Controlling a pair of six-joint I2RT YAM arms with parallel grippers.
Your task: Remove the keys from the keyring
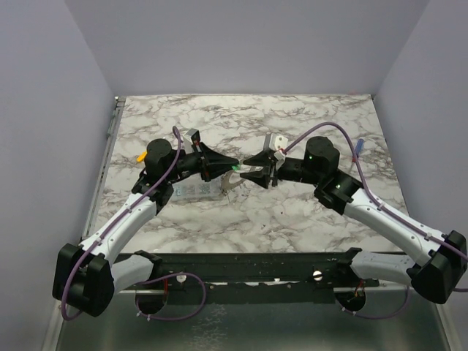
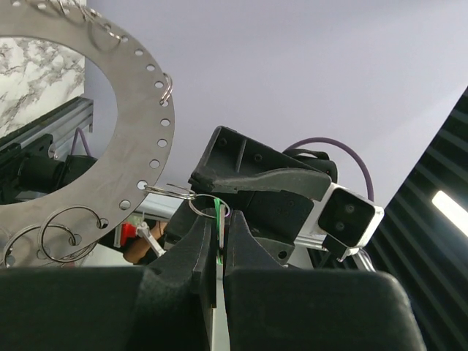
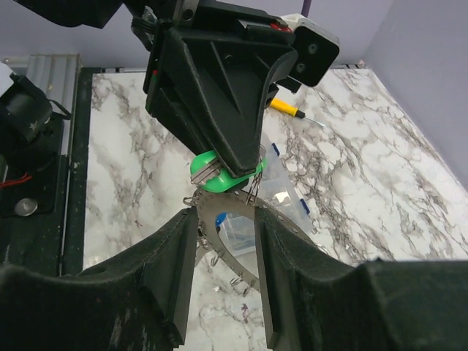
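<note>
The keyring (image 2: 139, 131), a large flat grey disc with small holes and wire loops, hangs in the air between my two grippers. It also shows in the right wrist view (image 3: 219, 213) and in the top view (image 1: 230, 186). My left gripper (image 2: 218, 223) is shut on the green-headed key (image 3: 219, 175), which a small split ring joins to the keyring's rim. My right gripper (image 3: 225, 241) faces it with its jaws apart. Its fingers (image 3: 179, 248) flank the keyring's upper arc, the right one hiding part of the band. No other keys show.
A clear compartment box (image 3: 281, 183) with blue clips lies on the marble table (image 1: 307, 212) under the grippers. A yellow-handled screwdriver (image 3: 292, 111) lies beyond it, at the table's left edge in the top view (image 1: 140, 156). A small blue item (image 1: 360, 146) lies at the right edge.
</note>
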